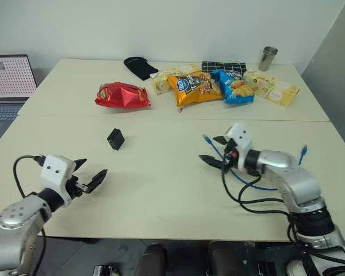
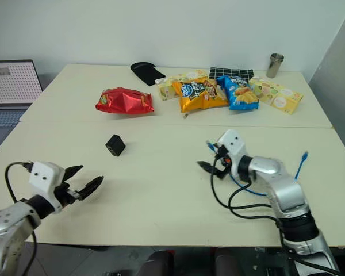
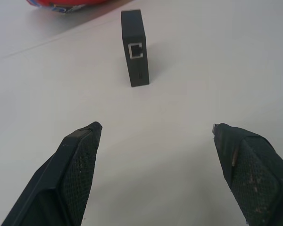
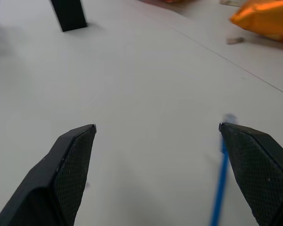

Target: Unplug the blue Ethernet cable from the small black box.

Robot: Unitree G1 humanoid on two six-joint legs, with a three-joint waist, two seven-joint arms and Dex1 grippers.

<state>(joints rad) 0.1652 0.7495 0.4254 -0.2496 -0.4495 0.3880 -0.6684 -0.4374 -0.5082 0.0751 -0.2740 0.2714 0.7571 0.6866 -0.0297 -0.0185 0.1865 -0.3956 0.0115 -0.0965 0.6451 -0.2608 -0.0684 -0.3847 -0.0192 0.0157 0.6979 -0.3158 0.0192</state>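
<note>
The small black box point(image 1: 115, 138) stands on edge on the cream table point(image 1: 161, 195), left of the middle. In the left wrist view the port on the box point(image 3: 134, 47) faces me and is empty. The blue Ethernet cable point(image 1: 263, 185) lies loose on the right side, apart from the box, with one plug point(image 1: 206, 138) near my right gripper and the other plug point(image 1: 303, 151) further right. My left gripper point(image 1: 93, 168) is open, short of the box, with nothing between its fingers. My right gripper point(image 1: 213, 149) is open too, with the cable point(image 4: 220, 188) beside one finger.
Along the far side lie a red snack bag point(image 1: 122, 95), an orange bag point(image 1: 192, 87), a blue bag point(image 1: 236, 86), a flat carton point(image 1: 273, 87), a black cloth point(image 1: 139, 66) and a metal cup point(image 1: 268, 58). A laptop point(image 1: 8, 77) sits off the table's left edge.
</note>
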